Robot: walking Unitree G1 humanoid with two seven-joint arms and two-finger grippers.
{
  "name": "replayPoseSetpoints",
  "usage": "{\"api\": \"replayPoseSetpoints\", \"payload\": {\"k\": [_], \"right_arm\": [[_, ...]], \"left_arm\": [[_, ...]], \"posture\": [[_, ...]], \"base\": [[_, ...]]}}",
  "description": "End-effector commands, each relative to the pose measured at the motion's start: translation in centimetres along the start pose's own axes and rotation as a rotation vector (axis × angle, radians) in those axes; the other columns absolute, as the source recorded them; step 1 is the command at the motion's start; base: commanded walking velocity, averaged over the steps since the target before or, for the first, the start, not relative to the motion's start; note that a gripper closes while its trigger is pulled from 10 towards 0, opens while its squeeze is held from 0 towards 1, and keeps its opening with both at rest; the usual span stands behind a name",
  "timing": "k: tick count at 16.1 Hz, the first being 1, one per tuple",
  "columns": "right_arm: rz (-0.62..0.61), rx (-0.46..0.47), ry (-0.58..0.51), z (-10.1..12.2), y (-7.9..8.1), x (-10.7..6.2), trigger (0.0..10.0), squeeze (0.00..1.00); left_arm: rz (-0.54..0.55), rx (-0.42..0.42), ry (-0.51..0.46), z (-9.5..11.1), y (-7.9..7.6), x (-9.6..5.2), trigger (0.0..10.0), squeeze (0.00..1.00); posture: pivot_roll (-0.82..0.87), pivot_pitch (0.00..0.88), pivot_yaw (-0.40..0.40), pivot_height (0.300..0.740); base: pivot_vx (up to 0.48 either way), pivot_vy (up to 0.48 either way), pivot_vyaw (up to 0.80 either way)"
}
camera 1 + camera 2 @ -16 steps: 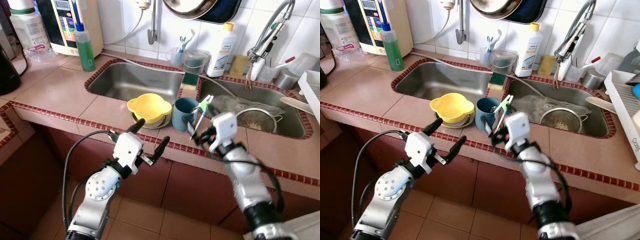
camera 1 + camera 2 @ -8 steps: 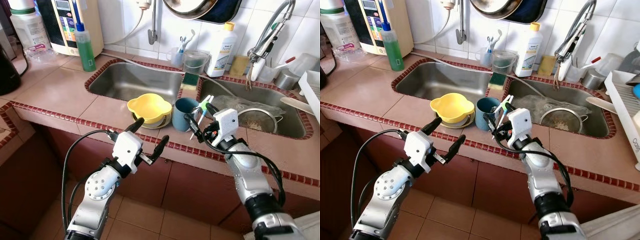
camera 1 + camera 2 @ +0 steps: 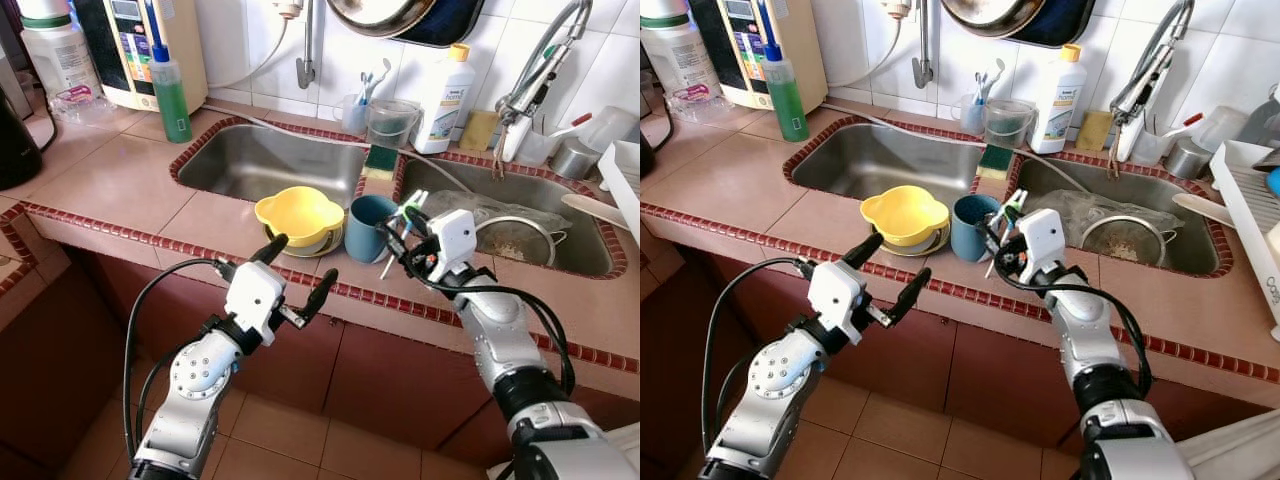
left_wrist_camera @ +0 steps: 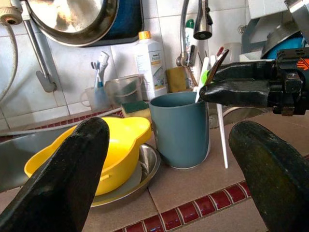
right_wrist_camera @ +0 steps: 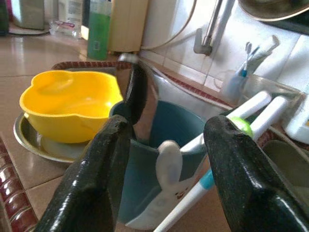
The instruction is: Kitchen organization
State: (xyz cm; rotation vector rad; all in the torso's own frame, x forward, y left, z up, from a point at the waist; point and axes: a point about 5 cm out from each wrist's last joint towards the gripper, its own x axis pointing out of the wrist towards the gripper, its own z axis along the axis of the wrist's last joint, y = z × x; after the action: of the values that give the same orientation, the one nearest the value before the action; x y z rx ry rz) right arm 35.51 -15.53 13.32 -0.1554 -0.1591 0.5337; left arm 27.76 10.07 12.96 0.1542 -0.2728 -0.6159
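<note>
A blue cup (image 3: 366, 226) stands on the tiled counter beside a yellow bowl (image 3: 298, 214) that rests on a metal plate (image 3: 326, 246). My right gripper (image 3: 399, 236) is just right of the cup's rim, open around a bundle of utensils (image 3: 411, 207): white handles with green and blue marks and a white spoon (image 5: 169, 160). One white handle reaches down to the counter outside the cup. Lower down, my left gripper (image 3: 305, 262) hangs open in front of the counter edge, aimed at the bowl and cup, holding nothing.
Two steel sinks (image 3: 262, 160) lie behind the cup; the right one holds a strainer (image 3: 516, 240). A green sponge (image 3: 380, 158) sits on the divider. A green soap bottle (image 3: 170, 96), a white detergent bottle (image 3: 446, 98) and a dish rack (image 3: 626, 176) line the back and right.
My right gripper has moved only slightly beside the cup's rim, utensils still between its fingers. The left arm has stayed put.
</note>
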Motion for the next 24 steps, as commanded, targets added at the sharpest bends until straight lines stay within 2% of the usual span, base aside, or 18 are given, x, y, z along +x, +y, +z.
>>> {"api": "replayPoseSetpoints", "payload": {"k": [1, 2, 3, 5, 10, 12, 13, 15, 24], "right_arm": [[0.017, -0.018, -0.006, 0.4, -0.4, 0.2, 7.3, 0.0], [0.024, -0.027, -0.004, 0.4, -0.4, 0.3, 8.7, 0.0], [0.029, -0.031, -0.004, 0.5, -0.4, 0.4, 8.5, 0.0], [0.037, -0.033, -0.006, 0.6, -0.3, 0.7, 10.0, 0.0], [0.062, -0.06, -0.032, 1.5, -0.2, 1.6, 10.0, 0.0], [0.074, -0.065, -0.037, 1.6, 0.0, 1.8, 8.3, 0.0], [0.079, -0.072, -0.038, 1.7, 0.0, 1.9, 2.4, 0.0], [0.084, -0.082, -0.043, 1.9, 0.1, 2.0, 0.0, 0.0], [0.081, -0.08, -0.024, 1.2, 0.2, 1.8, 0.0, 0.0]], "left_arm": [[0.002, 0.018, -0.021, 0.7, 0.1, 0.3, 10.0, 0.0], [0.004, 0.018, -0.02, 0.7, 0.0, 0.3, 10.0, 0.0], [0.004, 0.018, -0.02, 0.7, 0.0, 0.3, 10.0, 0.0], [0.005, 0.019, -0.021, 0.7, 0.0, 0.3, 10.0, 0.0], [0.011, 0.023, -0.025, 0.7, -0.1, 0.4, 10.0, 0.0], [0.011, 0.024, -0.025, 0.7, -0.1, 0.4, 10.0, 0.0], [0.011, 0.024, -0.026, 0.7, -0.1, 0.5, 10.0, 0.0], [0.013, 0.025, -0.028, 0.8, -0.1, 0.5, 10.0, 0.0], [0.025, 0.028, -0.027, 0.8, 0.0, 0.4, 10.0, 0.0]], "posture": [[-0.02, 0.0, -0.042, 0.74], [-0.01, 0.0, -0.043, 0.74], [-0.01, 0.0, -0.044, 0.74], [-0.01, 0.0, -0.045, 0.74], [-0.01, 0.0, -0.049, 0.74], [-0.01, 0.0, -0.051, 0.74], [-0.01, 0.0, -0.052, 0.74], [-0.01, 0.0, -0.054, 0.74], [-0.01, 0.0, -0.052, 0.74]], "base": [[0.0, 0.0, 0.0], [0.0, 0.0, 0.0], [0.0, 0.0, 0.0], [0.0, 0.0, 0.0], [0.0, 0.0, 0.0], [0.0, 0.0, 0.0], [0.0, 0.0, 0.0], [0.0, 0.0, 0.0], [0.0, 0.0, 0.0]]}}
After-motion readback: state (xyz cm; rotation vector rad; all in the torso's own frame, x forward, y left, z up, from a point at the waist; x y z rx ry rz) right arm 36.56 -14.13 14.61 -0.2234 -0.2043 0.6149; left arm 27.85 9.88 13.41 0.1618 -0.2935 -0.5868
